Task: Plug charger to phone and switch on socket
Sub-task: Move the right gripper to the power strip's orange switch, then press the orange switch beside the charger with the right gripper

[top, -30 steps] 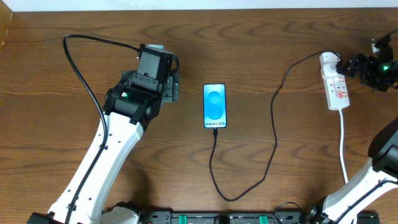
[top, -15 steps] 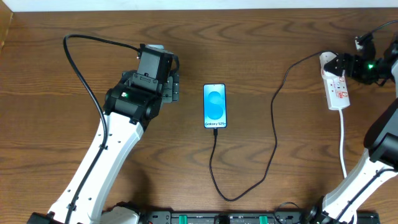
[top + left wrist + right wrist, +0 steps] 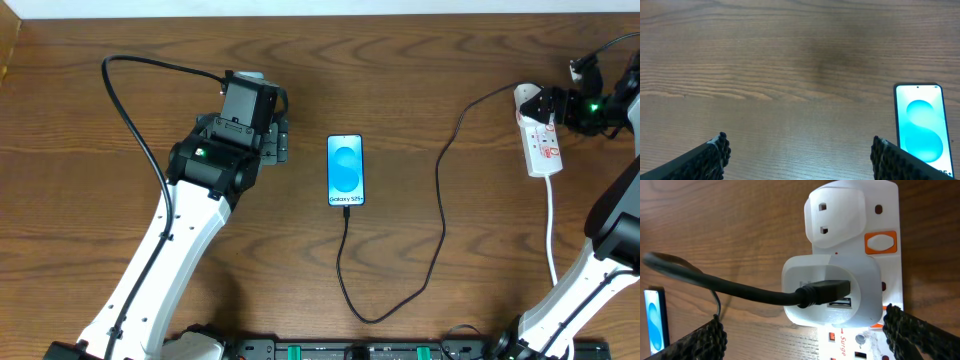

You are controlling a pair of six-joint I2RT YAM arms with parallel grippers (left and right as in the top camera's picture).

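The phone (image 3: 346, 169) lies mid-table with its blue screen up; it also shows in the left wrist view (image 3: 921, 129) and at the left edge of the right wrist view (image 3: 654, 318). The thin black charger cable (image 3: 440, 215) runs from the phone's near end in a loop to the white socket strip (image 3: 542, 140) at the right. In the right wrist view the cable's plug (image 3: 822, 291) sits in a white adapter (image 3: 832, 290) on the socket (image 3: 875, 217), beside an orange switch (image 3: 881, 242). My right gripper (image 3: 802, 337) is open over the socket. My left gripper (image 3: 799, 152) is open and empty, left of the phone.
The socket's white cord (image 3: 551, 235) runs toward the front edge at the right. My left arm's thick black cable (image 3: 130, 95) arcs over the table's left side. A pale wall strip (image 3: 320, 8) borders the far edge.
My right gripper moved left from beside the socket to its far end a second ago and is still moving slowly. The left arm, phone and cable have not moved.
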